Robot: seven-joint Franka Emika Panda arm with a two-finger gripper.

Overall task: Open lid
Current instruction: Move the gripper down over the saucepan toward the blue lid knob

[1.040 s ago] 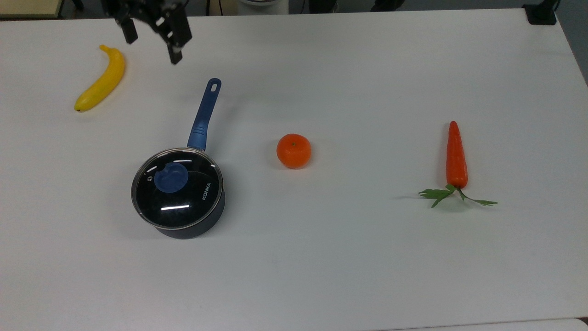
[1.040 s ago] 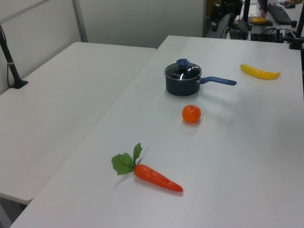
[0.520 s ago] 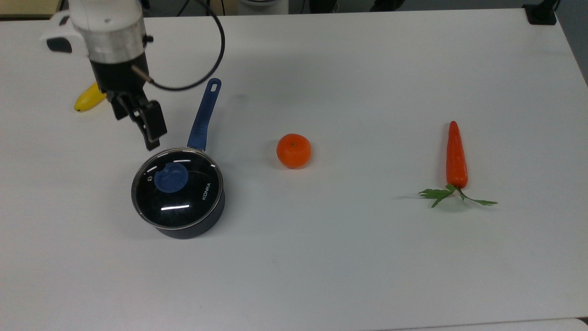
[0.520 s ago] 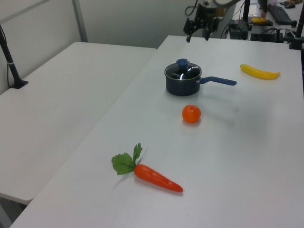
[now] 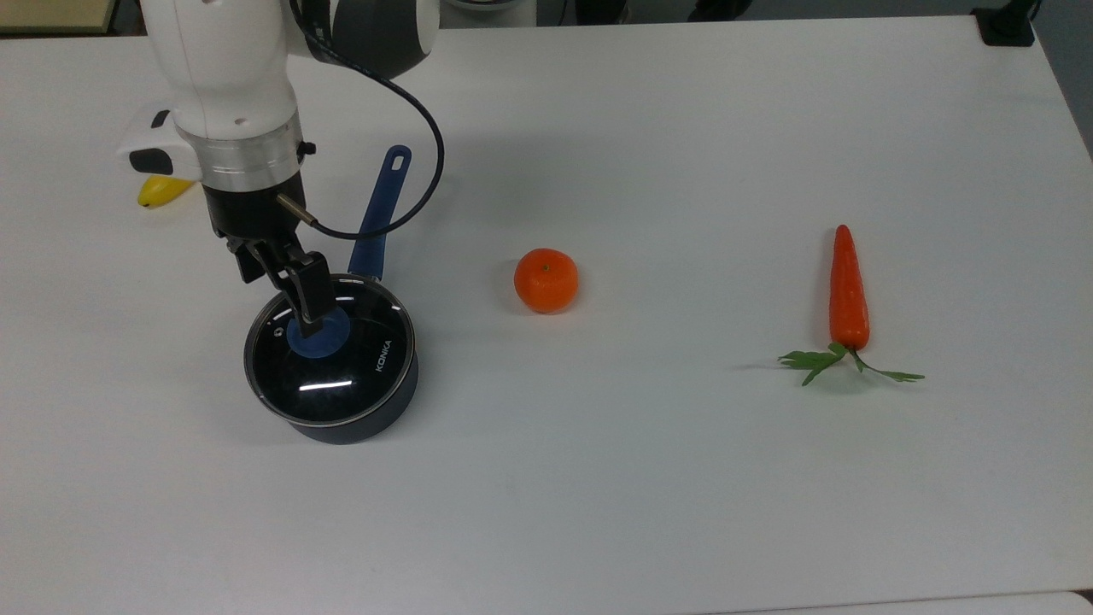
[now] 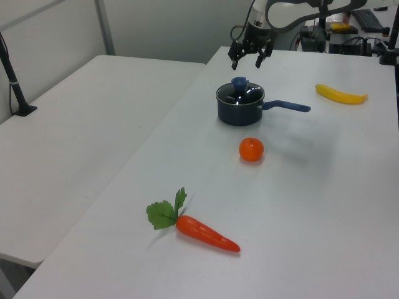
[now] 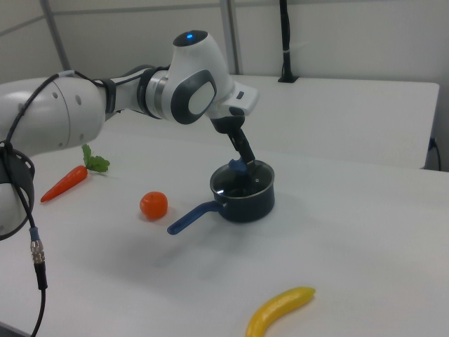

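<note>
On my top view's left I see a banana point(image 5: 158, 191), mostly hidden behind the arm's white wrist, with its yellow tip poking out on the white desk point(image 5: 649, 495). Just to the right of it, the pincer point(image 5: 286, 286) hangs above the saucepan point(image 5: 359, 423), its two dark fingers point(image 6: 235, 57) spread apart with nothing between them; the left view shows them clear above the blue knob point(image 6: 240, 81), not touching it. In the top view one finger overlaps the knob's edge.

The lid point(image 5: 341, 376) sits flat on the saucepan, closing it, with the "KONKA" lettering toward the top view's right rim. The saucepan's blue handle point(image 5: 380, 213) points up and away from the pot toward the far edge of the desk in the top view, passing under the arm's black cable point(image 5: 418, 137).

Further right in the top view, an orange point(image 5: 546, 280) rests well apart from the saucepan. Far to the right lies a carrot point(image 5: 849, 295), its tip pointing away and its green leaves point(image 5: 824, 363) toward the near edge.
</note>
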